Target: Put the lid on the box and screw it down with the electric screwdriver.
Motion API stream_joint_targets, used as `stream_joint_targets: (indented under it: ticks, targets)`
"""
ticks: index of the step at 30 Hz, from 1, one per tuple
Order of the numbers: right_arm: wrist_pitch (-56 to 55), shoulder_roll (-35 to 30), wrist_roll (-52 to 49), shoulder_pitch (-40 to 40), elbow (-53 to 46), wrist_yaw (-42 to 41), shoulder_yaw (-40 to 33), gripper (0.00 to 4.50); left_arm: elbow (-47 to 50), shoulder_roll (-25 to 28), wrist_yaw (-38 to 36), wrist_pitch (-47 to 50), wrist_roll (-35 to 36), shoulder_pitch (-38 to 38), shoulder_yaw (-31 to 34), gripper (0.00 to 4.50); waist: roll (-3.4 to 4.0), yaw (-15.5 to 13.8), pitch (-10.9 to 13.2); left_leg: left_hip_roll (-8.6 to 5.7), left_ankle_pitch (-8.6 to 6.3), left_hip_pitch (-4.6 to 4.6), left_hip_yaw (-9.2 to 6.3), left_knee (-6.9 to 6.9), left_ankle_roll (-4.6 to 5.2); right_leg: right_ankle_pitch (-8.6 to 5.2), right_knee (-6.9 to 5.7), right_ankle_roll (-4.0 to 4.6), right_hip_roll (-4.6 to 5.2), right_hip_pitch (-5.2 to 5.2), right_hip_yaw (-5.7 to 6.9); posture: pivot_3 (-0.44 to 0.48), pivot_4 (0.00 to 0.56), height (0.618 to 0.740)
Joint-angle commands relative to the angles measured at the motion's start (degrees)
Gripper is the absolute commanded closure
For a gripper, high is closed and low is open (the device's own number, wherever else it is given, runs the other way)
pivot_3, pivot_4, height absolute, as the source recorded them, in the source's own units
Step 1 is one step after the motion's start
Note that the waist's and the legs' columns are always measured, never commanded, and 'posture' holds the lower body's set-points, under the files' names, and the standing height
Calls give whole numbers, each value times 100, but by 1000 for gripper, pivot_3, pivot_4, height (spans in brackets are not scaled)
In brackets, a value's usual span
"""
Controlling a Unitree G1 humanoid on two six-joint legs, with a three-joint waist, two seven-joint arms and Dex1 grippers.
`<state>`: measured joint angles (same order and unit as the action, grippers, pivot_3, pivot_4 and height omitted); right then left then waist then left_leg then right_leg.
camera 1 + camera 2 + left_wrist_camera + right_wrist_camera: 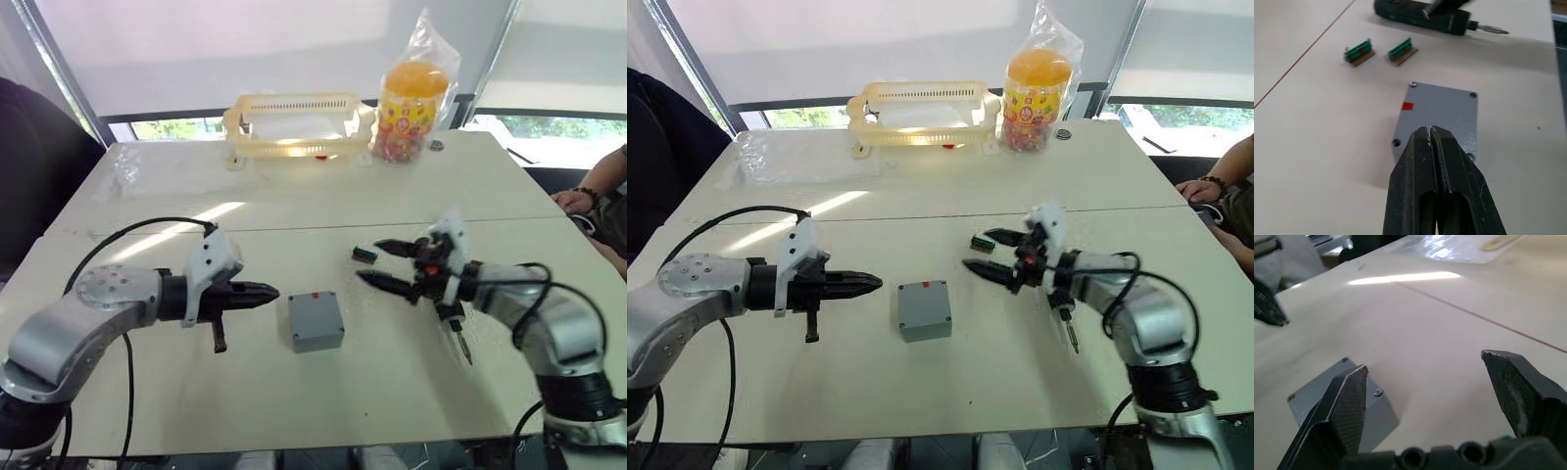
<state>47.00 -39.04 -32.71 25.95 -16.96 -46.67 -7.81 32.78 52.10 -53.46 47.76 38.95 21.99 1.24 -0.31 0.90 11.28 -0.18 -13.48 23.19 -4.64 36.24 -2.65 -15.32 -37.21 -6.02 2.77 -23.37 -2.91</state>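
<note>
Pale table (294, 392), seam across the middle. On it: grey box (315, 320) w/ lid on, centre; electric screwdriver (457, 338) to its right; small green blocks (1380, 51) near seam. Far end: yellow basket (294, 122), bagged snack jar (411, 98), clear plastic bag (794, 157).

Right hand (1425, 382) is hanging over the bench (1449, 333) with its two fingers (1347, 406) spread wide, and the grey box (1342, 401), lid on, is sitting below them, off to one side.

Bright daylight comes from the windows (294, 39) at 12 o'clock; sun patch on table (206, 213); wrist views slightly soft.
</note>
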Motion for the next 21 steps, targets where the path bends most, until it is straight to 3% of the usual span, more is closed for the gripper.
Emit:
stream_joint_targets:
  ticks: [1,6,8,14,21]
  targets:
    - [1078,-1030,-100,222,-51,119,-432,224,356,204,-435,-94,106,220,-227,4500,3,-6,2,0,0,2,1,0,0,0,0,0,0,-2,0,0,150,740]
    - [3176,-2333,-376,736,534,-4,52,224,557,157,-587,-199,46,336,-516,4500,3,12,1,0,0,3,8,0,1,-1,4,2,0,-4,-4,0,150,740]
    - [3884,-2574,-546,1031,753,-127,363,224,644,194,-652,-305,-53,251,-629,4500,3,27,1,1,0,2,14,-2,1,-3,4,6,1,-6,-9,0,150,740]
    - [4549,-2559,-876,1810,1890,64,1317,224,746,143,-581,-631,-545,75,-1059,4500,1,24,2,4,-1,3,17,1,4,-5,4,9,-3,-8,-10,0,150,740]
    - [4550,-2395,-887,2371,2625,404,2302,224,937,-194,-238,-518,-504,-3,-1152,4500,0,10,3,2,-1,12,17,4,3,-4,11,6,-1,-10,-10,0,150,740]
